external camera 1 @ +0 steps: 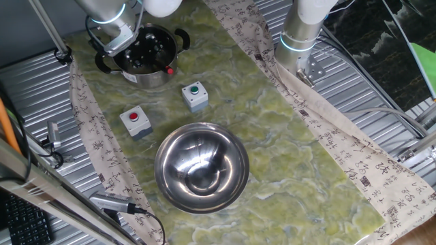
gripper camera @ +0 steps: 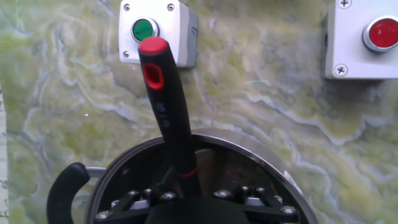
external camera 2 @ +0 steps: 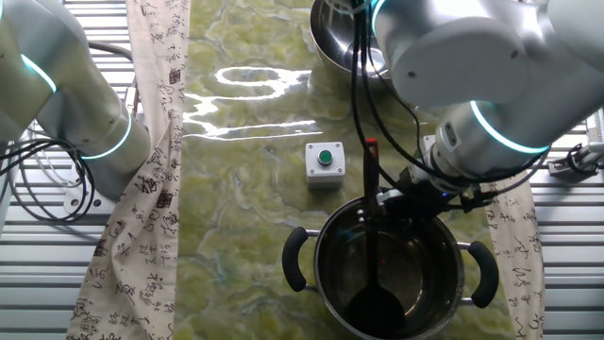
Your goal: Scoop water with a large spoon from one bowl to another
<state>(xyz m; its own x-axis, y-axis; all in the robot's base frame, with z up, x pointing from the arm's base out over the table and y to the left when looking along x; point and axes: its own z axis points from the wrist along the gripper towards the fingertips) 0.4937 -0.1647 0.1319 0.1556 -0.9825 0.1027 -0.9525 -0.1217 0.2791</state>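
Note:
The small steel pot (external camera 2: 444,283) with black loop handles stands at the table's far left corner (external camera 1: 158,75). The large spoon (external camera 2: 370,189), a black handle with a red tip, stands steeply in it, its dark scoop (external camera 2: 377,307) down at the bottom. Its red tip (gripper camera: 154,47) points toward the green-button box, and it also peeks past the pot's rim (external camera 1: 170,69). My gripper (external camera 2: 385,200) hangs over the pot's rim, shut on the spoon's handle low down (gripper camera: 185,186). Water shows only as faint glints inside the pot. The wide shiny bowl (external camera 1: 201,167) sits apart, nearer the table's middle.
A grey box with a green button (external camera 1: 194,95) and one with a red button (external camera 1: 135,121) lie between pot and wide bowl. A second robot arm (external camera 1: 300,30) stands at the far edge. A patterned cloth (external camera 2: 142,189) borders the green mat.

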